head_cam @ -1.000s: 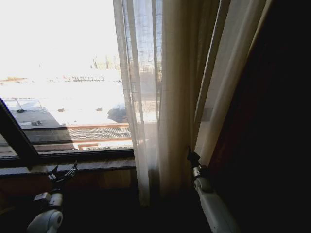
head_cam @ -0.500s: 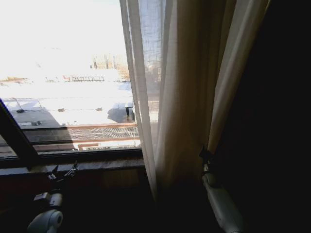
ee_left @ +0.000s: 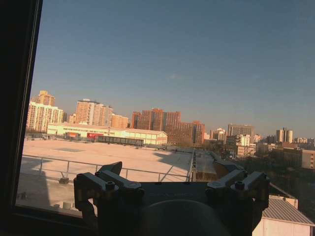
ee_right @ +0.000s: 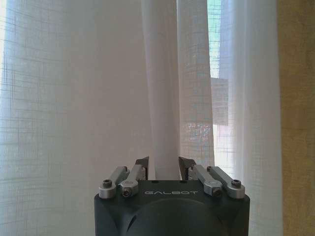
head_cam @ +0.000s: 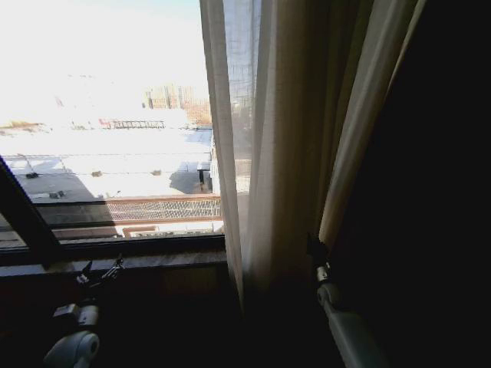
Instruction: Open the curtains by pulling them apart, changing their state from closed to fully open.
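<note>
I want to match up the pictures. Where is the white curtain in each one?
Head view: the curtain hangs right of the middle, bunched, beside the bare window.
Left wrist view: no curtain, just city beyond the left gripper.
Right wrist view: sheer folds across the picture, one fold between the right gripper fingers.
Shared landmark: the right gripper at the curtain's edge.

curtains: sheer woven cloth, matt; right end effector: matt dark casing, bare-metal linkages

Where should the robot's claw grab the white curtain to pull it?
Probably one upright pleat of the curtain, low down and straight from the room side. The fabric hangs in narrow vertical folds, and a single fold fits between the fingers while the whole panel is too wide. The right claw already has such a fold between its fingers.
</note>
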Available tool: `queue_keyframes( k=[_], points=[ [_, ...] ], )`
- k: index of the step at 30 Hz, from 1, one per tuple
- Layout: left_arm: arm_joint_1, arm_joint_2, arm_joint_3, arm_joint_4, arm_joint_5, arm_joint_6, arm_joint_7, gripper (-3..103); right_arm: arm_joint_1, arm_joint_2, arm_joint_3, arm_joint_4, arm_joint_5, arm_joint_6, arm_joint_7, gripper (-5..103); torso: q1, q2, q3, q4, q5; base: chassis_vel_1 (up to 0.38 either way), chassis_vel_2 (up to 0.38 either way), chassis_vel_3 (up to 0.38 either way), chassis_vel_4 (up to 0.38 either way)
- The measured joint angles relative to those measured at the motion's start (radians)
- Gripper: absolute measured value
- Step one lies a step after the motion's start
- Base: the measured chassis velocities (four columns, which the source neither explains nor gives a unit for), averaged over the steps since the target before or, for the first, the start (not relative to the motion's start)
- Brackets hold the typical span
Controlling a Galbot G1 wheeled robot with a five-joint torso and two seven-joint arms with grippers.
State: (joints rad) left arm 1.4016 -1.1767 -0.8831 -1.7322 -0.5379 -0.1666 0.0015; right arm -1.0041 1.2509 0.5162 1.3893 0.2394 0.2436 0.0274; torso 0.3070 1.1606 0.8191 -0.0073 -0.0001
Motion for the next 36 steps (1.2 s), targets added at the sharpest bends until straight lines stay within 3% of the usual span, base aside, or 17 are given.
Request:
queue_keyframes(
  k=[6, 8, 11, 14, 17, 36],
  points=[
    [0.000, 0.000, 0.000, 0.000, 0.000, 0.000, 0.000, 100, -0.103, -0.038, 0.006, 0.072, 0.004, 0.007, -0.024, 63, 0.000, 0.000, 0.000, -0.0004, 0.0003, 0.000, 0.000, 0.000, 0.000],
    [0.000, 0.000, 0.000, 0.000, 0.000, 0.000, 0.000, 100, -0.110, -0.044, 0.007, 0.084, 0.011, 0.000, -0.024, 63, 0.000, 0.000, 0.000, -0.0004, 0.0002, 0.000, 0.000, 0.000, 0.000],
    [0.000, 0.000, 0.000, 0.000, 0.000, 0.000, 0.000, 100, -0.140, -0.080, 0.021, 0.142, 0.048, -0.061, -0.035, 80, 0.000, 0.000, 0.000, 0.0000, 0.0000, 0.000, 0.000, 0.000, 0.000],
    [0.000, 0.000, 0.000, 0.000, 0.000, 0.000, 0.000, 100, -0.158, -0.096, 0.035, 0.175, 0.059, -0.103, -0.048, 85, 0.000, 0.000, 0.000, -0.0003, 0.0001, 0.000, 0.000, 0.000, 0.000],
    [0.000, 0.000, 0.000, 0.000, 0.000, 0.000, 0.000, 100, -0.192, -0.107, 0.054, 0.231, 0.082, -0.151, -0.051, 99, 0.000, 0.000, 0.000, -0.0002, 0.0001, 0.000, 0.000, 0.000, 0.000],
    [0.000, 0.000, 0.000, 0.000, 0.000, 0.000, 0.000, 100, -0.304, -0.082, 0.072, 0.374, 0.076, -0.143, -0.039, 100, 0.000, 0.000, 0.000, -0.0002, 0.0001, 0.000, 0.000, 0.000, 0.000]
  ],
)
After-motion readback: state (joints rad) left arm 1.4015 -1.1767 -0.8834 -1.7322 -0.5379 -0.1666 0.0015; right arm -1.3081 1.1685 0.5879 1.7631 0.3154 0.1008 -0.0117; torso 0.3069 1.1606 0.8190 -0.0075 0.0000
